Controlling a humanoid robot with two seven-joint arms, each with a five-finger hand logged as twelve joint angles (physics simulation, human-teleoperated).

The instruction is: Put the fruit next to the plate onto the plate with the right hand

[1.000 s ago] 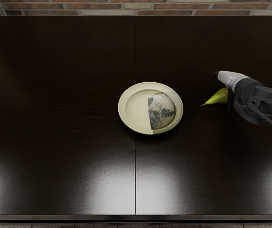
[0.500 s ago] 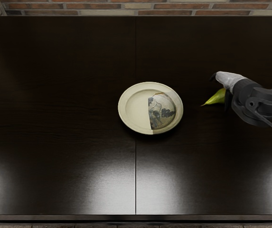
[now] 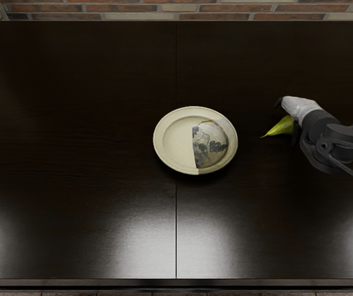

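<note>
One risk: the right hand [image 3: 300, 108], whose grip I cannot tell, knocks the yellow-green fruit [image 3: 279, 127] just beside it away from the plate [image 3: 167, 139].

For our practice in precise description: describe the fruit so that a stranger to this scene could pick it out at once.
On the dark table, find the cream plate at its middle. Right of the plate in the picture, apart from it, lies the fruit, partly covered by the right hand. It is the only yellow-green thing, tapering to a point towards the plate.
</note>
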